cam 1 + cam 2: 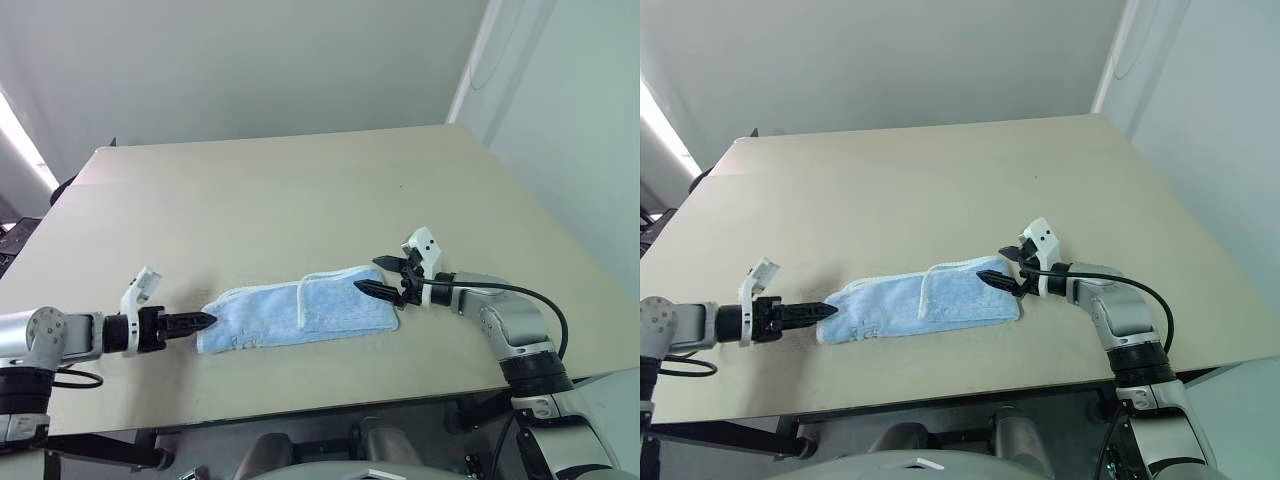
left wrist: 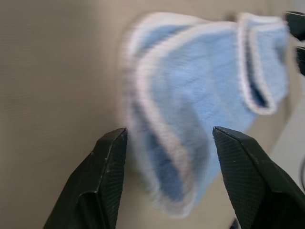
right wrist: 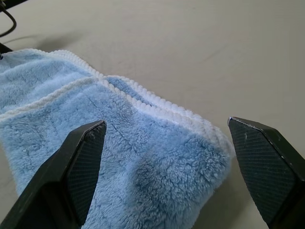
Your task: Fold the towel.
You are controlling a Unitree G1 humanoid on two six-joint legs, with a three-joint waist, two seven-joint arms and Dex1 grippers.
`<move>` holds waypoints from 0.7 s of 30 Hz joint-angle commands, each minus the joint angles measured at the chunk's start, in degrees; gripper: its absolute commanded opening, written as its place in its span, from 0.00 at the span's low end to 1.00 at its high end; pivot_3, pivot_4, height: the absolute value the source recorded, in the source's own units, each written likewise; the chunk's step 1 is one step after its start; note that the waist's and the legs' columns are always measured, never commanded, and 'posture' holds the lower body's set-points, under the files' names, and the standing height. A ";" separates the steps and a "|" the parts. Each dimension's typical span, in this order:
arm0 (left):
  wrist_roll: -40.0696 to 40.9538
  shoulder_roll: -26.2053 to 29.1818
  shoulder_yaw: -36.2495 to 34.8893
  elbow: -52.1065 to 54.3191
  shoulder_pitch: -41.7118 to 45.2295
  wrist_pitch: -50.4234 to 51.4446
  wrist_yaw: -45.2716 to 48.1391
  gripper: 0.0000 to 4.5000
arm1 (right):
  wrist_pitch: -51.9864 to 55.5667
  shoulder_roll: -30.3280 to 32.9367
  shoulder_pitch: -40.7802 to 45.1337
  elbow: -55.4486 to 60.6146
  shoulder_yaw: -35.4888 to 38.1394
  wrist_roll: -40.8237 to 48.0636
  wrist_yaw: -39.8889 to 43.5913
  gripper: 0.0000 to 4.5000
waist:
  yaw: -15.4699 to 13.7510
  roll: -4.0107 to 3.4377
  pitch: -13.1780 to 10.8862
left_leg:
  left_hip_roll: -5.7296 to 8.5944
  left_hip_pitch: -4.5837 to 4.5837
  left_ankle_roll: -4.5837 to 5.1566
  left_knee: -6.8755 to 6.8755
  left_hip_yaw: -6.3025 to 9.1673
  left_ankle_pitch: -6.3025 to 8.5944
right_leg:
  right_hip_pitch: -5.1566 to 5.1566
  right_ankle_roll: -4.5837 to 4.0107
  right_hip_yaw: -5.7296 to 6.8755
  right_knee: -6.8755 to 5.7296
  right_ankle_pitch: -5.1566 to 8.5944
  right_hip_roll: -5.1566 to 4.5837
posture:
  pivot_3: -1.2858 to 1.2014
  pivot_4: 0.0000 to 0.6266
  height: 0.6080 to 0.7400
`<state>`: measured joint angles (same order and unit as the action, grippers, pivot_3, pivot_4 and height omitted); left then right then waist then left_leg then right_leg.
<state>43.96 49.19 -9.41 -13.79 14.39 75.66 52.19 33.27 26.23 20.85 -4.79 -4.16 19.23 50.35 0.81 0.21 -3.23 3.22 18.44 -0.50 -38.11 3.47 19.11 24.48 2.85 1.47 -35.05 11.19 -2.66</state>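
Left pincer (image 1: 205,321) tilted down, jaws parted, beside folded towel's (image 1: 300,309) end.

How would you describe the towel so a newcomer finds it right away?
On the beige rectangular table, look near the front edge between the left gripper and right gripper. The small light-blue terry towel lies there folded into a long strip, with white stitched edging.

No legible text, label or sign anywhere.
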 commanded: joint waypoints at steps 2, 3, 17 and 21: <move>-3.16 0.23 4.83 -0.05 1.63 -1.87 1.43 0.68 | -1.39 -0.37 0.81 1.55 -0.49 -0.38 -0.40 0.95 | -0.29 -0.02 0.01 | 0.03 0.00 0.00 0.00 0.00 0.00 | -0.02 0.00 0.00 0.00 0.00 -0.04 | 0.52 0.00 1.00; -3.52 -0.17 5.54 0.18 1.77 -2.14 1.57 0.68 | -1.42 -0.40 0.76 1.56 -0.55 -0.44 -0.43 0.95 | -0.31 -0.05 0.02 | 0.04 -0.02 0.00 -0.01 0.00 0.00 | -0.04 0.00 0.00 0.00 0.00 -0.06 | 0.52 0.00 1.00; -12.86 -7.68 18.30 -2.69 8.73 -2.21 0.07 0.68 | -0.07 -0.65 1.84 -0.32 -0.78 -0.96 -2.24 0.95 | -3.12 -1.09 0.43 | 0.17 -0.28 0.02 -0.13 -0.02 -0.01 | -0.84 0.00 0.07 0.06 0.21 -0.14 | 0.52 0.00 1.00; -14.96 -8.56 21.32 -4.08 10.45 -2.48 1.29 0.68 | 0.29 -0.99 2.22 -1.10 -0.67 -1.24 -2.89 0.95 | -3.10 -1.46 0.51 | 0.07 -0.95 0.00 -0.11 0.01 0.00 | -1.29 0.11 0.11 0.32 0.32 -0.11 | 0.52 0.00 1.00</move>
<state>31.23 43.22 6.05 -15.63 26.44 72.71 54.10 33.56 25.79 21.19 -6.31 -5.29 17.74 47.78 -2.29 -1.25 -2.72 3.24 17.49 -0.51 -38.21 3.50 19.13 23.07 2.97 1.63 -34.54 11.51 -2.72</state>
